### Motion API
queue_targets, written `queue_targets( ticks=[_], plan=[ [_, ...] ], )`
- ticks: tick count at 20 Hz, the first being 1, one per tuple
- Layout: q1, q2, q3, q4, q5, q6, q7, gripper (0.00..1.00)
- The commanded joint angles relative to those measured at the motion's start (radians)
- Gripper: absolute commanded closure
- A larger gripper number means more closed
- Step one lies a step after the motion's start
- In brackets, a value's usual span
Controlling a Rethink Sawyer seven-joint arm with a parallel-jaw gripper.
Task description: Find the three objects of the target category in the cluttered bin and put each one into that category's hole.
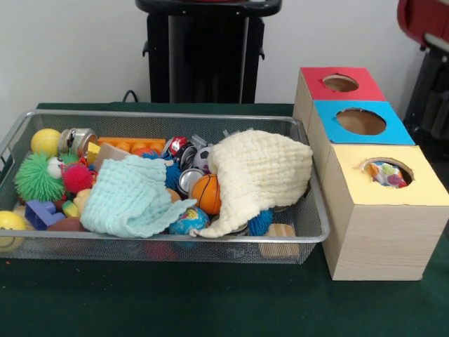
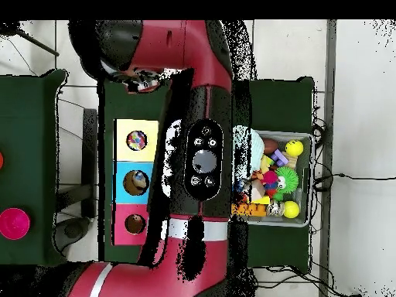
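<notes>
Bin (image 1: 309, 232) full of toys under two cloths; basketball (image 1: 208, 193) at middle. Box (image 1: 382, 232) with three holes beside it. Arm (image 2: 203, 155) overhead; pincer hidden, ordered shut, can't tell if it holds a toy.

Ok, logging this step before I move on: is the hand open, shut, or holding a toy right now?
Hand: not visible in either view. The arm spans the overhead view, hiding its end, so though it is ordered shut, whether it holds a toy cannot be told.

The arm (image 2: 174, 147) is glossy red with black joints, a white band, and a black oval button panel (image 2: 203, 159).
</notes>
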Motion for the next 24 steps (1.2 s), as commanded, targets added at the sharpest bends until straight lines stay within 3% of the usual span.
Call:
queue_targets(
  ticks=[1, 5, 12, 18, 24],
  plan=[
    [-0.055, 0.113, 0.048, -0.123, -0.024, 0.128, -0.11, 1.0],
    [-0.079, 0.23, 0.03, -0.257, -0.021, 0.147, -0.164, 1.0],
    [-0.106, 0.367, -0.028, -0.364, 0.022, 0.065, -0.231, 1.0],
    [-0.118, 0.416, -0.05, -0.366, 0.049, -0.006, -0.283, 1.0],
    [-0.103, 0.404, -0.036, -0.318, 0.031, -0.004, -0.24, 1.0]
  ],
)
